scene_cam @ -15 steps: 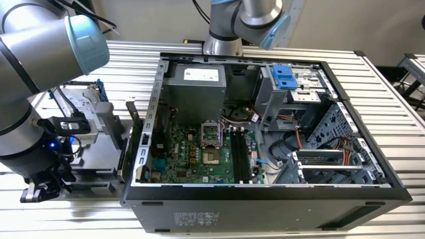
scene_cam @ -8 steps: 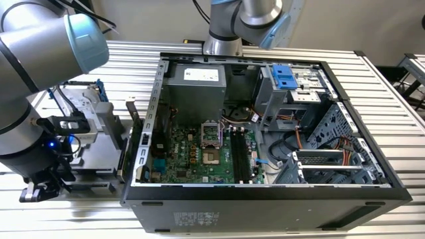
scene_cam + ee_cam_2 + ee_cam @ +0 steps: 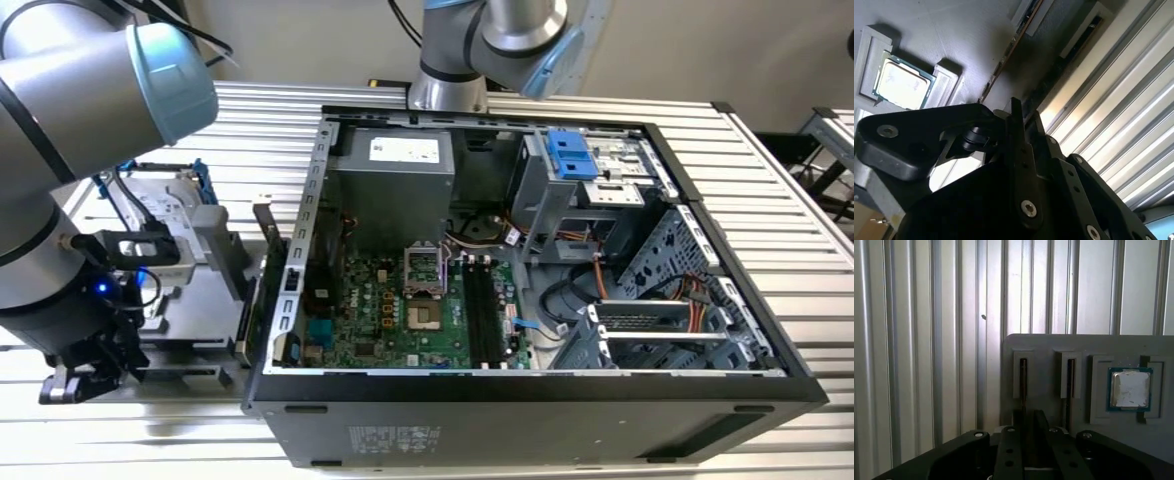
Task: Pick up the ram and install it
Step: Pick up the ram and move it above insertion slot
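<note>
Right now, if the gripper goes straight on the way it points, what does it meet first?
Probably the ram, on edge in a slot of the gray holder directly ahead of the gripper; the gap is unclear. The processor chip sits off that line.

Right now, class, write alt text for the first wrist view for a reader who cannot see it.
The black claw hangs over a grey holder tray on a ribbed silver metal table, lined up with a thin dark ram stick standing on edge in one of two narrow slots. A square silver processor chip sits in a recess beside them.
</note>
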Robot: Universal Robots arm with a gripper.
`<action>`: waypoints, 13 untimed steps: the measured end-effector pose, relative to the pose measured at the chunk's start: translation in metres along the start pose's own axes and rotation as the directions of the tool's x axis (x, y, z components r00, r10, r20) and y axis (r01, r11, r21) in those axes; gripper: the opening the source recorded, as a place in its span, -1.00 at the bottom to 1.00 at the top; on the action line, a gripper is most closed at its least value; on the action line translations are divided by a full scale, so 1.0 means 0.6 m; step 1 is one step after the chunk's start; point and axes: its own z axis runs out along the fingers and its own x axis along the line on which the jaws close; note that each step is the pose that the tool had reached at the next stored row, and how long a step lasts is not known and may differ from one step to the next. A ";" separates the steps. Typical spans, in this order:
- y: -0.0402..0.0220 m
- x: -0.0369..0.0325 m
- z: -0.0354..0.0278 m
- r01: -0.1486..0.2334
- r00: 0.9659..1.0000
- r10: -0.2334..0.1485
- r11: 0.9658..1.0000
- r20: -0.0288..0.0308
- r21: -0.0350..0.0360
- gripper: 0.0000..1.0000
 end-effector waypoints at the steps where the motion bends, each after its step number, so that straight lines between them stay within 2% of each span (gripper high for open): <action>1: 0.000 0.000 0.000 0.000 1.000 0.000 1.000 0.000 0.000 -1.00; 13: 0.000 0.000 0.000 0.000 1.000 0.000 1.000 0.003 0.000 -1.00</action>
